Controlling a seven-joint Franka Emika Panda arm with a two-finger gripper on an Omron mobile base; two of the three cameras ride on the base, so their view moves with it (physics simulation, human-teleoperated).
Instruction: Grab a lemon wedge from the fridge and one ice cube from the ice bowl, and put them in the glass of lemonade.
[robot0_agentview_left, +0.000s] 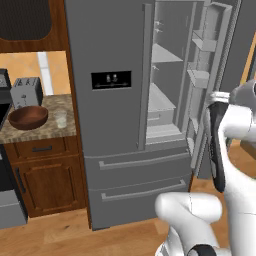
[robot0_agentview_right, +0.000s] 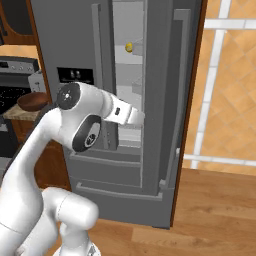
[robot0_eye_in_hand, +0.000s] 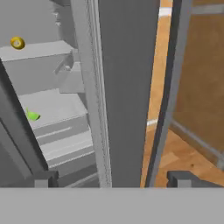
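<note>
The tall grey fridge (robot0_agentview_left: 110, 50) stands with its right door (robot0_agentview_right: 160, 100) swung open, showing its shelves. A small yellow lemon wedge (robot0_agentview_right: 129, 47) lies on an upper shelf, at the upper left (robot0_eye_in_hand: 17, 43) of the hand view. My gripper (robot0_eye_in_hand: 113, 180) is open, its fingertips (robot0_eye_in_hand: 43, 179) wide apart with nothing in them. It faces the open door's edge (robot0_eye_in_hand: 127, 87) and long handle (robot0_eye_in_hand: 168, 100). On the counter to the left sit the brown ice bowl (robot0_agentview_left: 27, 116) and the glass of lemonade (robot0_agentview_left: 61, 118). The ice cube is hidden inside the bowl.
A grey toaster (robot0_agentview_left: 26, 91) stands behind the bowl, with a stove (robot0_agentview_right: 15, 80) further left. A small green item (robot0_eye_in_hand: 31, 115) lies on a lower fridge shelf. My white arm (robot0_agentview_right: 85, 120) crosses in front of the fridge. Wooden floor (robot0_agentview_right: 220, 200) lies open to the right.
</note>
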